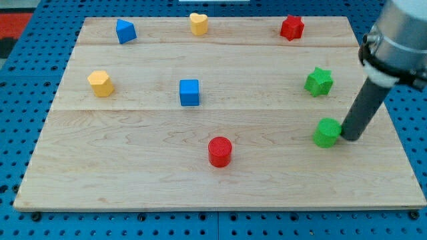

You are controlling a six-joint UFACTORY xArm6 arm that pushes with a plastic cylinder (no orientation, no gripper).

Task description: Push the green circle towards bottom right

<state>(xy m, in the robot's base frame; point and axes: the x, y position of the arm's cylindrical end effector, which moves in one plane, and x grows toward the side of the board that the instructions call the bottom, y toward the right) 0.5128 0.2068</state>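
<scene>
- The scene is bright and evenly lit, with soft, diffuse light that seems to come from overhead.
- The pale wooden table (133, 167) shows no strong glare; its grain reads clearly across the surface.
- Shadows are short and faint: a small dark patch sits under the red cylinder (219, 151), and another beside the blue cube (189, 92).
- The green circle (326, 133) and the green star (319, 81) have crisp outlines.
- The arm housing at the view's top right is soft and slightly blurred.
- Colours look saturated; the table's edges run straight, with little visible distortion.
</scene>
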